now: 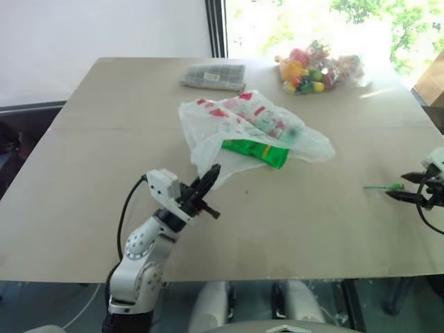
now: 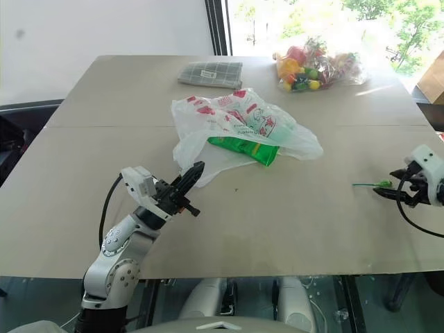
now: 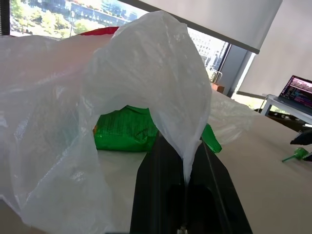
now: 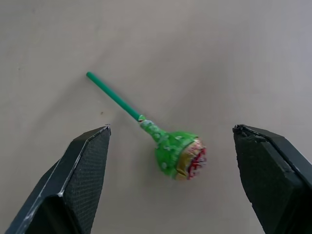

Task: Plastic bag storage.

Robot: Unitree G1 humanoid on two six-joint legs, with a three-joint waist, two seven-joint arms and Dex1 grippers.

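Observation:
The plastic bag [image 1: 239, 121], thin, white and crinkly with red marks, lies in a heap at the middle of the table [image 1: 83, 173]. A flat green packet [image 1: 255, 151] shows inside its open mouth. My left gripper [image 1: 212, 173] is shut on the bag's near edge and holds it raised. In the left wrist view the film drapes over the closed black fingers [image 3: 161, 195], with the green packet [image 3: 124, 131] beyond them. My right gripper [image 4: 171, 129] stands open near the table's right edge, one finger on each side of a green lollipop [image 4: 178, 155] lying on the table.
A clear bag of colourful toy fruit and vegetables and a grey checked cloth [image 1: 214, 76] lie at the table's far edge by the window. A laptop [image 3: 298, 91] stands on a desk beyond the table. The lollipop [image 1: 383, 186] is close to the right edge.

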